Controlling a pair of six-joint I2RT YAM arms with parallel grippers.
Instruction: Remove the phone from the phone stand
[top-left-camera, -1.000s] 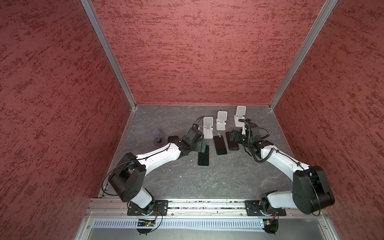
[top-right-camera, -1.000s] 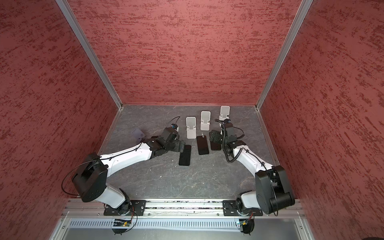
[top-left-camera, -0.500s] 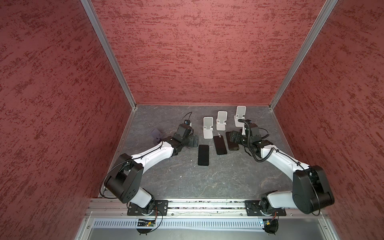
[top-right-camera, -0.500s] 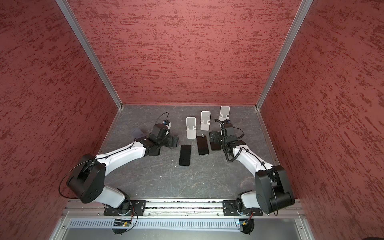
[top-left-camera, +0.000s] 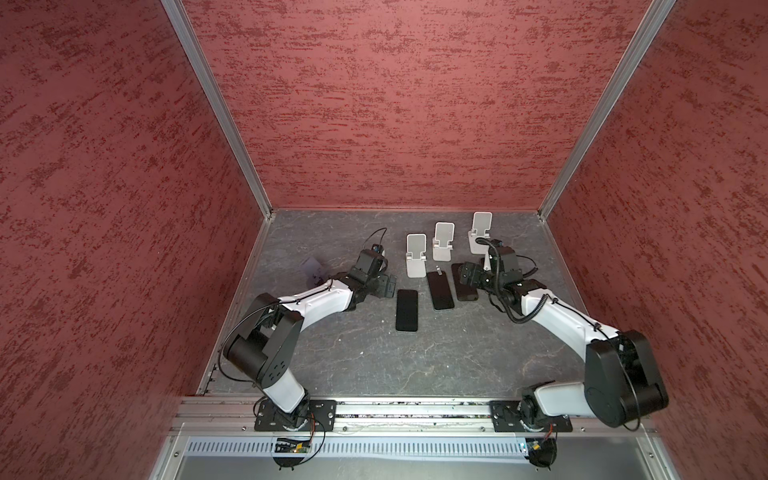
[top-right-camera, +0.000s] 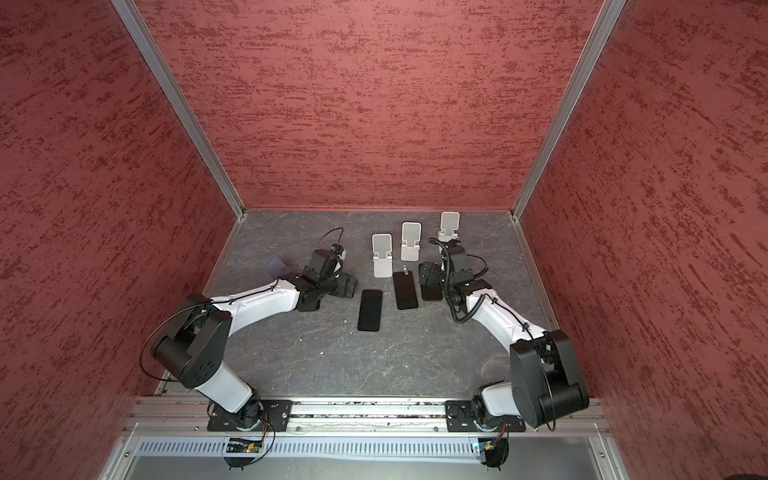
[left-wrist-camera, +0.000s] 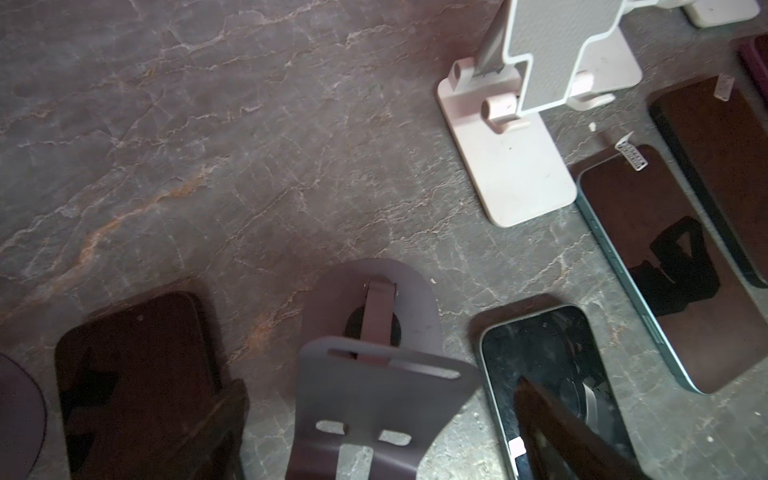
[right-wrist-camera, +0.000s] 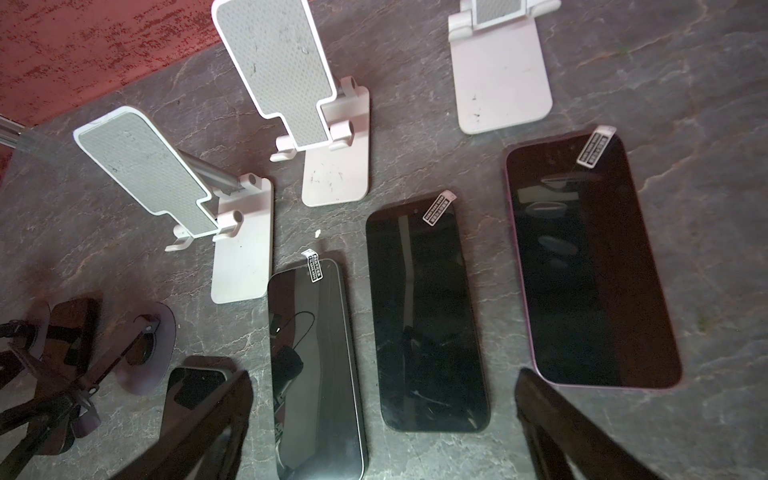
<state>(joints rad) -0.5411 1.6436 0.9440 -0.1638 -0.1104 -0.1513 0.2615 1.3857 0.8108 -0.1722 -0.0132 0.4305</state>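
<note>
Low stand (left-wrist-camera: 370, 374) sits on the table (top-left-camera: 374, 353) right under left gripper (top-left-camera: 388, 287), in line between its fingers. Outer phone (left-wrist-camera: 137, 374) and inner phone (left-wrist-camera: 548, 374) lie flat either side. Just past its tips: phone 1 (top-left-camera: 406, 309), then phone 2 (top-left-camera: 440, 291), then phone 3 (top-left-camera: 467, 294) under right gripper (top-left-camera: 465, 276). Stand 1 (top-left-camera: 416, 259), stand 2 (top-left-camera: 443, 245), stand 3 (top-left-camera: 482, 222): one beyond each phone.

Two pairs of jaws low over the grey table (top-left-camera: 365, 357).
The left gripper (top-left-camera: 387, 286), jaws spread, hangs just beside the left phone (top-left-camera: 407, 310); the right gripper (top-left-camera: 466, 275), jaws spread too, hangs over the far end of the right phone (top-left-camera: 467, 294). The middle phone (top-left-camera: 440, 291) lies flat between the two sets of jaws, and three white stands (top-left-camera: 443, 246) rise beyond them.
</note>
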